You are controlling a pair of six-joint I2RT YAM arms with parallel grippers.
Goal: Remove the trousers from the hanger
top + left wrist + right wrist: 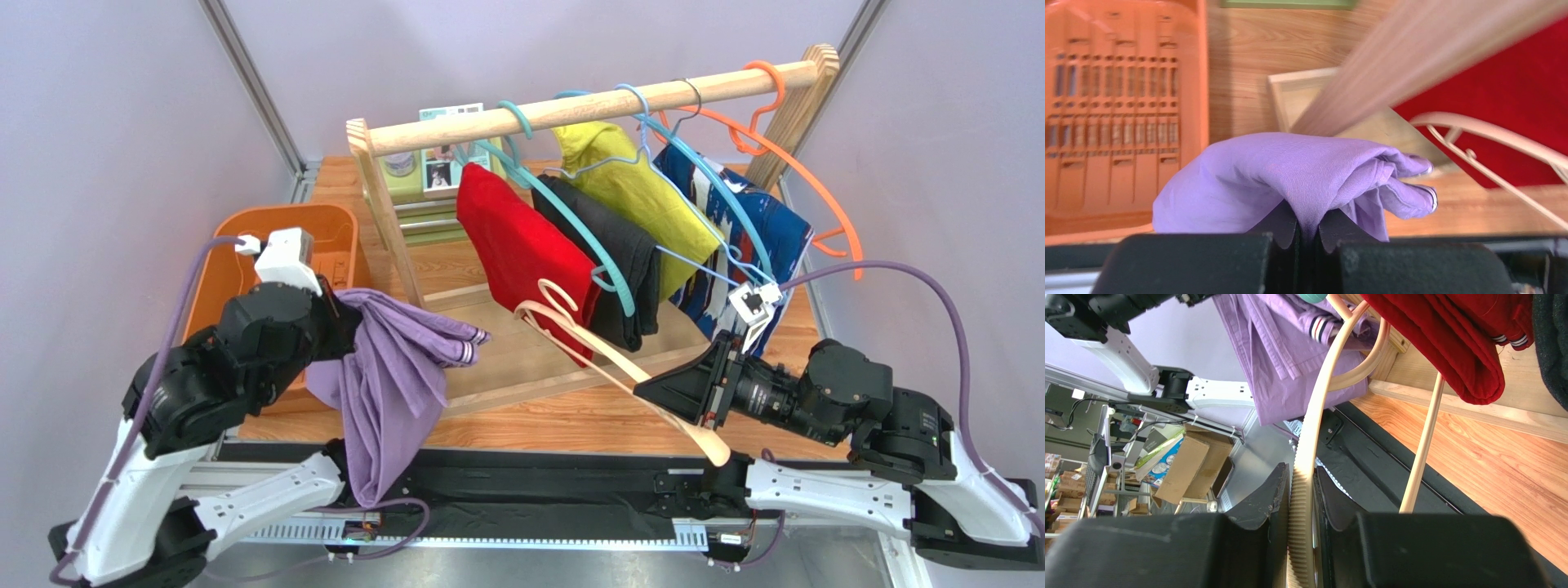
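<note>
The lavender trousers (386, 386) hang in a bunch from my left gripper (347, 321), which is shut on a fold of the cloth (1290, 177); the jaws (1309, 231) pinch it tight. Their striped leg cuffs point toward the hanger, with a small gap between them in the top view. The cream hanger (613, 361) lies tilted over the rack's base, its hook (558, 294) near the red garment. My right gripper (656, 390) is shut on the hanger's ribbed shoulder arm (1309, 453). The crossbar (1422, 447) is bare.
A wooden rack rail (589, 104) carries red (521, 245), black (613, 257), yellow (626, 184) and blue patterned (748, 245) garments on teal and light-blue hangers, plus an orange hanger (816, 184). An orange basket (294, 239) stands at the left behind my left arm.
</note>
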